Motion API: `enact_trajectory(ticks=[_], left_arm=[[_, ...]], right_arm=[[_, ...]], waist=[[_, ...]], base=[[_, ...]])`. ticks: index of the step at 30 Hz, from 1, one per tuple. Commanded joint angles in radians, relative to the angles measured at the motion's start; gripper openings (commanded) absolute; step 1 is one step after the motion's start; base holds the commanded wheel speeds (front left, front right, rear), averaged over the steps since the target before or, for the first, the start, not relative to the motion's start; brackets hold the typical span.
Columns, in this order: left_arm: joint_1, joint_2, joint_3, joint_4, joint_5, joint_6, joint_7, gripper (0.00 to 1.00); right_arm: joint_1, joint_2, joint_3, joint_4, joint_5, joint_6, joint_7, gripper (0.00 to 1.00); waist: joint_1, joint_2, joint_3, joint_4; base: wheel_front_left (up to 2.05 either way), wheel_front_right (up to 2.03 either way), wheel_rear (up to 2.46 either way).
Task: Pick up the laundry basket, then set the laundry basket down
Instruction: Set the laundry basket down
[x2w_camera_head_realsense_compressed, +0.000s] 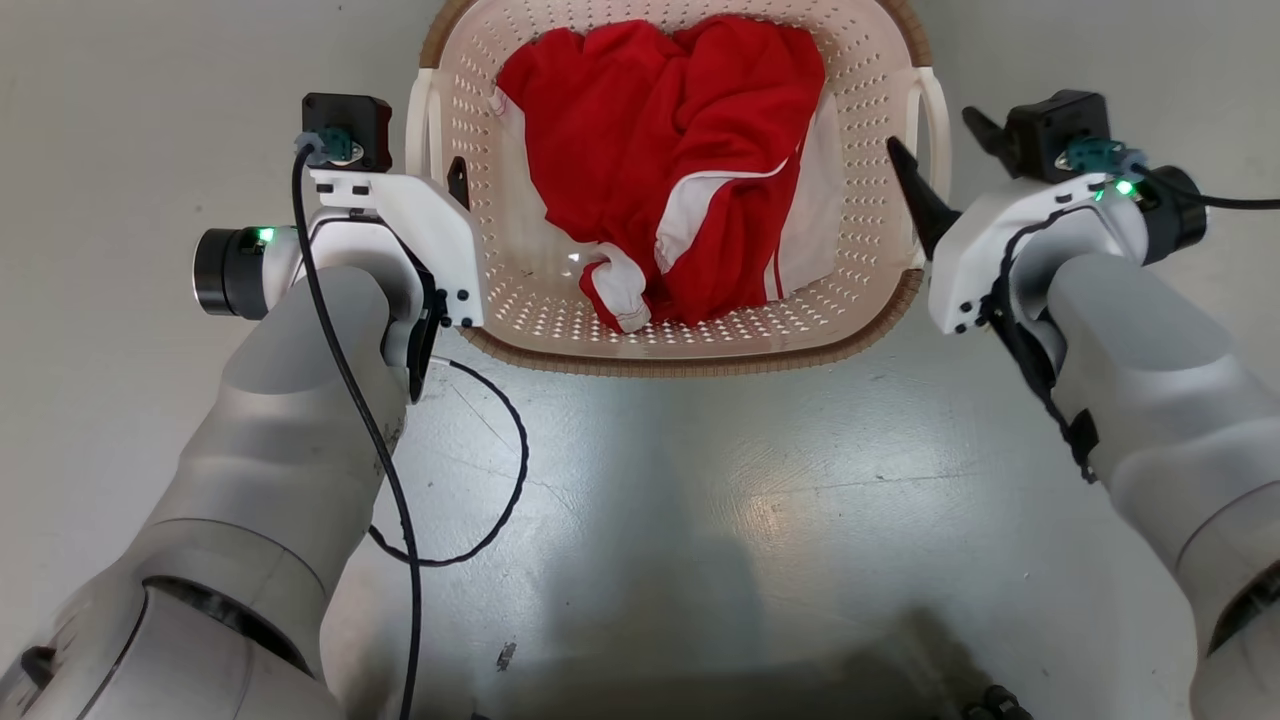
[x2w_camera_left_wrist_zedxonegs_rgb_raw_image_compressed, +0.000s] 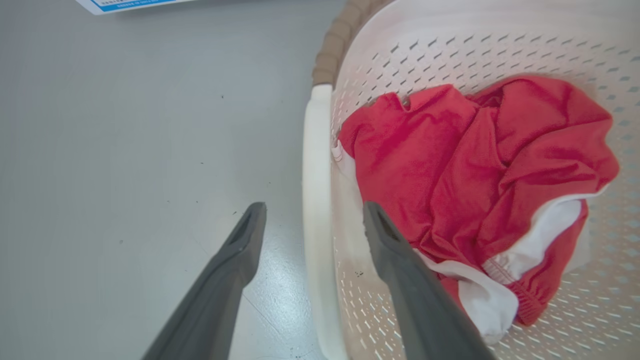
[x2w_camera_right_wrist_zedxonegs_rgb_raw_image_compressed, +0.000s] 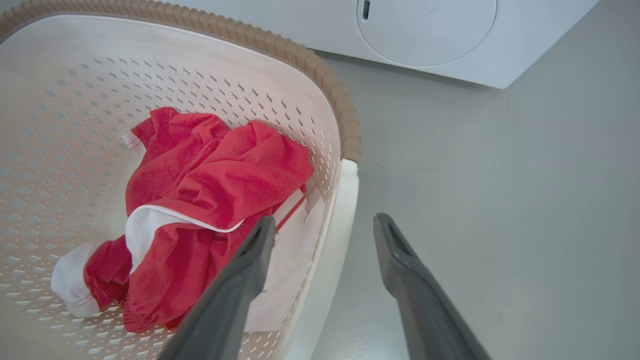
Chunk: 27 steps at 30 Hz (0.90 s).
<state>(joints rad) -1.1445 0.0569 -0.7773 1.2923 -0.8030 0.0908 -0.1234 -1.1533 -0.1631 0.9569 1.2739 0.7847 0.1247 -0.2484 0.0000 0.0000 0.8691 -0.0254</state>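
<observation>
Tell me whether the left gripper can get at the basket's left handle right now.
Probably yes. The left gripper is open, one finger outside the white handle of the laundry basket and one inside it; the red garment lies further in, so nothing seems to block a closing grip.

A white washer with a round door (x2w_camera_right_wrist_zedxonegs_rgb_raw_image_compressed: 425, 30) stands on a smooth, glossy pale grey floor (x2w_camera_head_realsense_compressed: 700, 500); before the washer, the floor shows soft glare and scuffs.
</observation>
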Motion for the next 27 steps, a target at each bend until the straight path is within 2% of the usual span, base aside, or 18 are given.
enact_trajectory(ticks=[1, 13, 27], left_arm=[[0.0, 0.02, 0.016, -0.004, -0.01, 0.012, -0.002, 1.0], [0.039, 0.025, 0.029, -0.003, -0.036, 0.015, -0.018, 1.0], [0.126, 0.021, 0.069, -0.004, -0.078, -0.007, -0.122, 1.0]], right_arm=[[0.037, -0.009, -0.026, -0.015, -0.027, 0.006, -0.013, 1.0], [0.096, -0.032, -0.238, -0.114, -0.204, 0.006, -0.013, 1.0], [0.237, -0.038, -0.533, -0.239, -0.467, 0.006, -0.013, 1.0]], waist=[[0.0, 0.0, -0.003, -0.002], [0.0, 0.0, -0.064, -0.013], [0.0, 0.0, -0.246, -0.002]], base=[[0.0, 0.0, 0.0], [0.0, 0.0, 0.0], [0.0, 0.0, 0.0]])
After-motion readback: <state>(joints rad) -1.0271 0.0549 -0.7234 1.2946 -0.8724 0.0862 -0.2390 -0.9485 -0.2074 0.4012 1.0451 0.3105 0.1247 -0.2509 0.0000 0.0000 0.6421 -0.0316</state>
